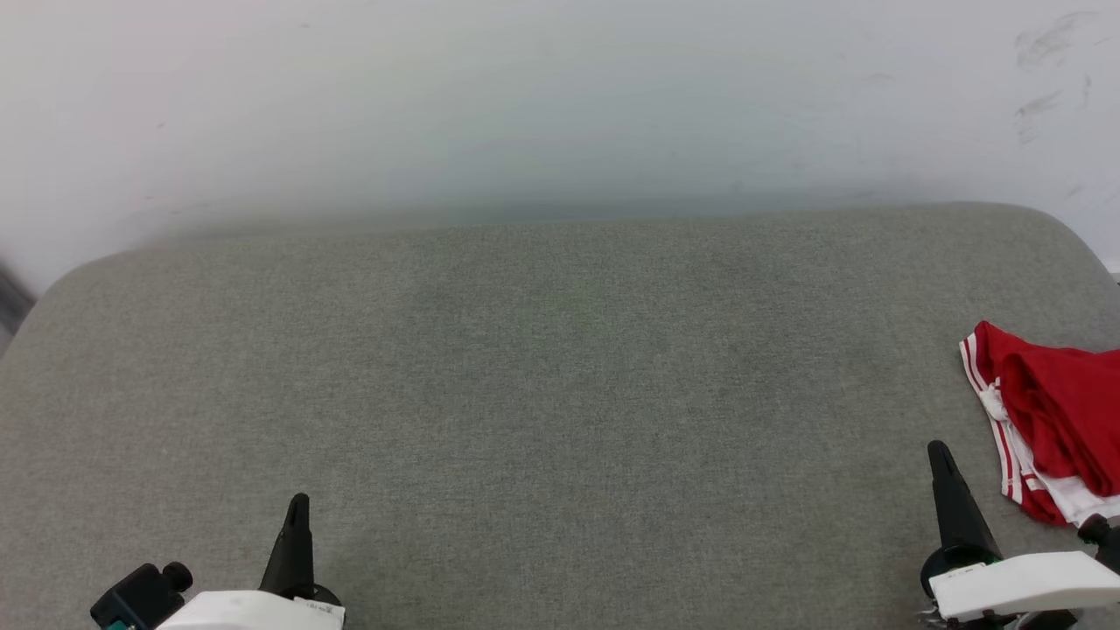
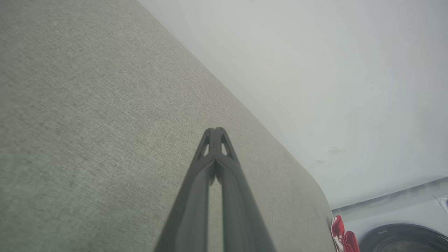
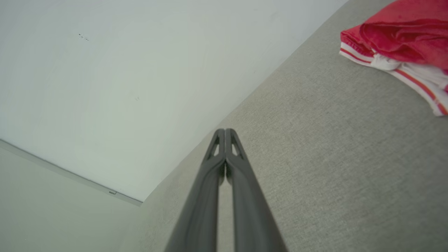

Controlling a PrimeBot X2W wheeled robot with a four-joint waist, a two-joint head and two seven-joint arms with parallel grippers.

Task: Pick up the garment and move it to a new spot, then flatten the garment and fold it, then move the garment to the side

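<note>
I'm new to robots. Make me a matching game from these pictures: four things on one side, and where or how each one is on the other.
1 garment
2 left tool
3 right tool
4 grey cushion

a shut, close to the garment
b bunched at the right edge
c shut, far from the garment
d woven surface under them all

Pairs: 1-b, 2-c, 3-a, 4-d

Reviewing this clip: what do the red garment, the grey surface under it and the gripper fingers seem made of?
Garment: soft matte fabric, likely a jersey knit; it bunches in loose folds, with white striped trim.
Surface: grey woven cloth, possibly padded upholstery; fine weave shows, corners rounded.
Gripper fingers: dark and matte, probably moulded plastic or rubber; smooth, with cut-outs near the tips.
</note>
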